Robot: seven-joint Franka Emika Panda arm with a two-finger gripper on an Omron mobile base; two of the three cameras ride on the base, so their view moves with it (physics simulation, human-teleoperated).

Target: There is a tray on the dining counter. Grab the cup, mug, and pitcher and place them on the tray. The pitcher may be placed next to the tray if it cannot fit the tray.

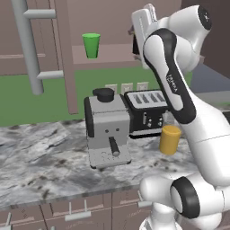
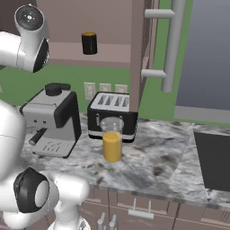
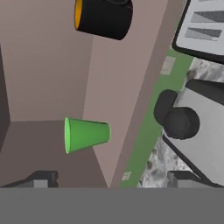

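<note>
The green cup (image 1: 91, 45) stands upright on an open brown wall shelf (image 1: 108, 60) above the counter. The black mug (image 2: 89, 43) with its orange inside stands on the same shelf, to the cup's right. The hand view is rolled, so the cup (image 3: 86, 134) and the mug (image 3: 103, 17) look sideways there. My gripper (image 3: 113, 178) is open, raised in front of the shelf and short of the cup, with nothing between its fingers. The yellow-orange pitcher (image 1: 170, 139) (image 2: 112, 141) stands on the marbled countertop in front of the toaster. The tray and the dining counter are out of view.
A grey coffee machine (image 1: 108, 130) (image 2: 54, 121) and a black toaster (image 1: 146, 112) (image 2: 111, 114) stand side by side on the countertop (image 1: 40, 161). An open brown cabinet door ends above the counter. A dark cooktop (image 2: 213, 161) lies at the right.
</note>
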